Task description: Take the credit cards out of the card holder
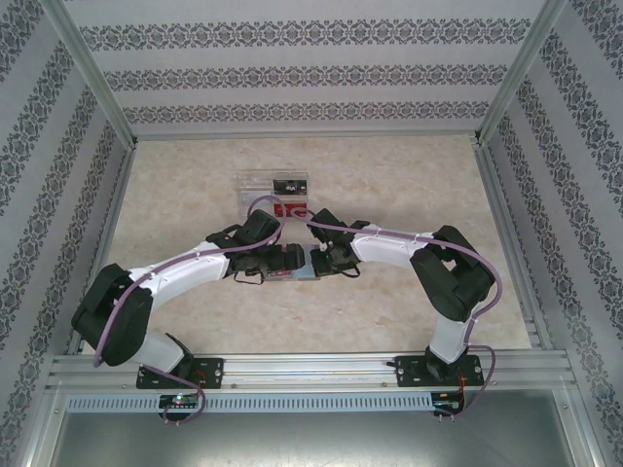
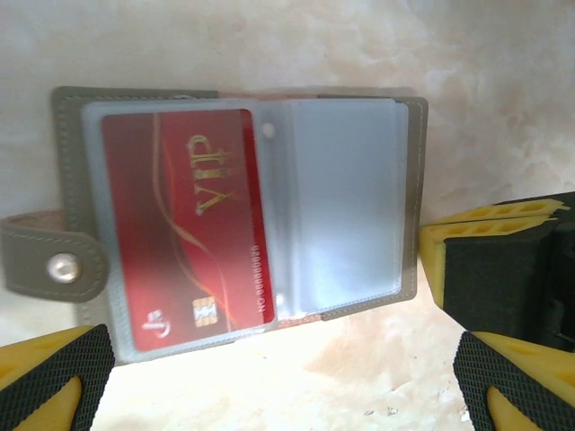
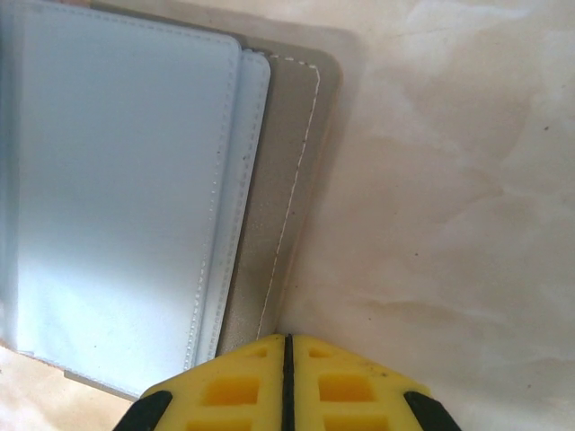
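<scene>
- Card holder lies open and flat mid-table, between both arms.
- Left gripper hangs over it, spread wide. Right gripper, fingers pressed together, sits at the cover's edge and looks to be pinning it.
- Red card sits in a clear sleeve. It's thin, stiff and probably slick, so pinch whichever edge clears the sleeve and slide it out.

From above I see soft, even light with barely any shadow, but my left wrist view is hazy and blurred, glare bleaching the sleeves of the card holder and the table.
</scene>
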Tool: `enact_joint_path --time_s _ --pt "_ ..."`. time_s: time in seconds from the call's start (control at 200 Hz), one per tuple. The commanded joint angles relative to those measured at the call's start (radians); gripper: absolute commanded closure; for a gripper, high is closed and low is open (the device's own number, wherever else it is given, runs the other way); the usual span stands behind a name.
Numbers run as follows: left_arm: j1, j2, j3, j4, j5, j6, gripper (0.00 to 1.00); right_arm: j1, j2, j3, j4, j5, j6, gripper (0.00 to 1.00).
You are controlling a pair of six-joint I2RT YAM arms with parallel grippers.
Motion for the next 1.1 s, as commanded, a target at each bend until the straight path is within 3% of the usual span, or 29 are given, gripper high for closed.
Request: enact_joint_path --time_s 0.0,0.115,0.175,0.275,0.37,0.59,1.094 --pt "0.020 -0.053 -0.021 -0.064 -0.063 0.019 0.00 -0.006 -0.045 0.028 0.018 0.024 0.009 0.97" --pt "0.046 -0.066 -0.048 -0.047 -0.050 0.014 0.12 -0.003 -0.071 0.059 0.034 -0.015 0.017 0.91" --pt "0.056 -0.057 -0.058 -0.034 -0.037 0.017 0.29 0.006 -0.073 0.082 0.043 -0.036 0.030 0.90" --pt "0.071 -0.032 -0.072 -0.016 -0.029 0.021 0.68 0.015 -0.065 0.110 0.080 -0.099 0.068 0.89" --pt "0.086 -0.001 -0.080 -0.004 -0.020 0.030 0.87 0.017 -0.044 0.112 0.147 -0.170 0.132 0.89" --pt "0.107 0.042 -0.092 0.014 -0.001 0.047 0.92 0.020 0.039 0.116 0.260 -0.296 0.255 0.88" --pt "0.110 0.084 -0.108 0.044 0.034 0.041 0.93 0.016 0.160 0.136 0.245 -0.325 0.321 0.86"
